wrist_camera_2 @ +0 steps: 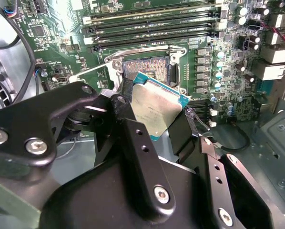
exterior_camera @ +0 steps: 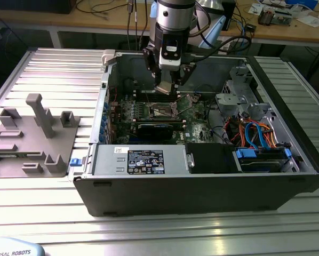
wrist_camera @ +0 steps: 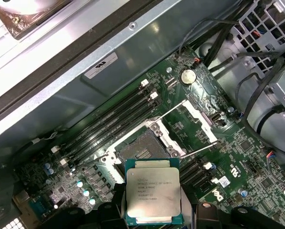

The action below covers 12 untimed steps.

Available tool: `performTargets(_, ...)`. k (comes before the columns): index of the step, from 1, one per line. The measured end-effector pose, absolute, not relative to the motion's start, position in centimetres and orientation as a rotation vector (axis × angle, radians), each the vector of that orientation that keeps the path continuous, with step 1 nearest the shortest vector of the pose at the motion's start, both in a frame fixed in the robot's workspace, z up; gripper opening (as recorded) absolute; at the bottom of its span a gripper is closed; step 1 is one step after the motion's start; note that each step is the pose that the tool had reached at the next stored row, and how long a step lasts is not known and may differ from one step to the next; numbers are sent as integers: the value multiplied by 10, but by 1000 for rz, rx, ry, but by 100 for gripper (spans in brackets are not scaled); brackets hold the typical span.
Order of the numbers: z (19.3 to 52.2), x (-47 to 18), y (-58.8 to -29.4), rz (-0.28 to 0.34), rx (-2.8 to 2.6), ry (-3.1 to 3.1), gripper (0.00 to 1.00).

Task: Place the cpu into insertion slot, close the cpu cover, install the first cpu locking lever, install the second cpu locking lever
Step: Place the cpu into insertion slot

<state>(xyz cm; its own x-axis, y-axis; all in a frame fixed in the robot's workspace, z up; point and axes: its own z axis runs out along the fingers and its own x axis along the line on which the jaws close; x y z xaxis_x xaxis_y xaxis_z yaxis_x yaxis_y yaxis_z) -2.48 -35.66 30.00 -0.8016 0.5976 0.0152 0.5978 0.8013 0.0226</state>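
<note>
The tool (exterior_camera: 167, 88) hangs inside the open computer case (exterior_camera: 202, 186), which lies on its side on the desk (exterior_camera: 53, 69). The tool is closed to a narrow width on the cpu (wrist_camera: 153, 195), with one of its black fingers (wrist_camera_2: 133, 143) against each of two opposite edges of the chip. In the second wrist view the cpu (wrist_camera_2: 157, 107) sits tilted between the fingers, its silver top exposed.

The cpu is not seated. It is held clear of the green motherboard (wrist_camera: 247, 157), near the insertion slot (wrist_camera: 142, 148). The slot lies just beyond the fingertips of the tool and is uncovered, with its dark contact field in view. In the exterior view the slot (exterior_camera: 164, 110) is directly below the tool.

The cpu cover (wrist_camera: 190, 121) is swung open on its hinge and stands to the right of the slot in the first wrist view. A thin wire lever (wrist_camera: 199, 150) runs beside the cover. The long memory slots (wrist_camera: 114, 119) lie further from the tool, beyond the insertion slot.
</note>
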Motion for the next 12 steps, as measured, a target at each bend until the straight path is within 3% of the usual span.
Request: performTargets(12, 300, -25, -357, -41, -1036, -2958, 54)
